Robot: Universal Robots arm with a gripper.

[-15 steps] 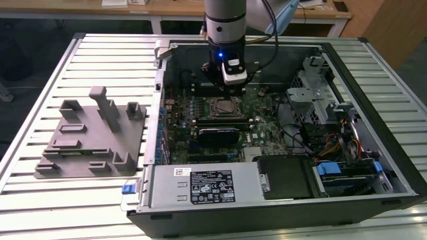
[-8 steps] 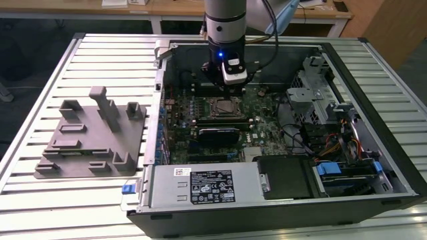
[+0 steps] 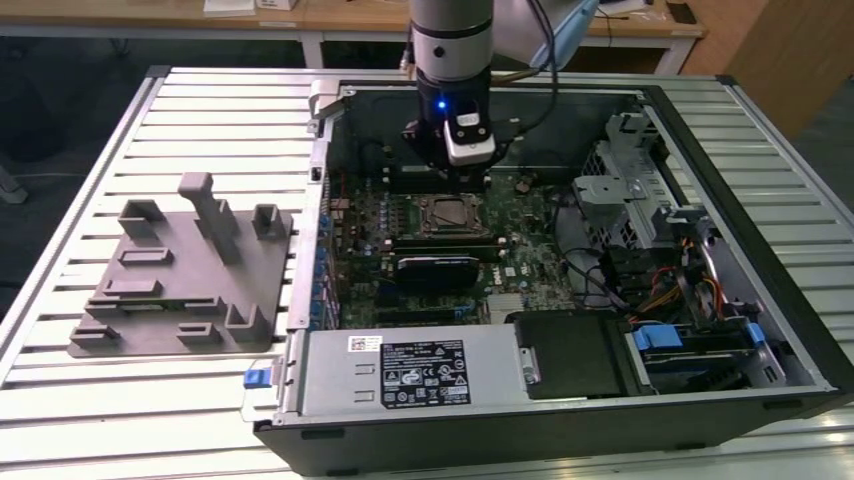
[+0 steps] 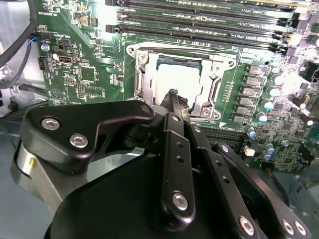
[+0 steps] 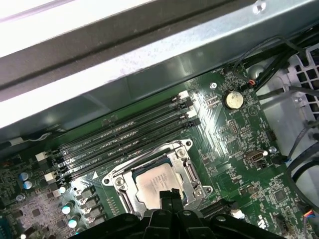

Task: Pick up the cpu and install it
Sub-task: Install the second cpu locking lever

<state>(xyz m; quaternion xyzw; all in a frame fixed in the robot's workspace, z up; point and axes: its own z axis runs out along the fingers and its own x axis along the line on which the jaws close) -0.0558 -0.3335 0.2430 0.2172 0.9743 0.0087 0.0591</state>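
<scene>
On the exterior view's left, a grey plastic tray [image 3: 180, 270] is seen lying on the slatted table [image 3: 80, 400], beside the open computer case [image 3: 747, 330]. The cpu [image 5: 155, 181] is seated flat within the motherboard socket [image 5: 187, 164]. The gripper [image 4: 173, 95] is held just above it, fingers drawn together and gripping nothing.

Near edge of the cpu [image 4: 174, 79] behind the tool's [image 4: 173, 94] fingertips.

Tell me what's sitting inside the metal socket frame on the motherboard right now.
The cpu, silvery top up, lies flat inside the socket frame in both wrist views. The gripper hangs just above its near edge and covers that part; whether it touches the chip can't be told.
</scene>
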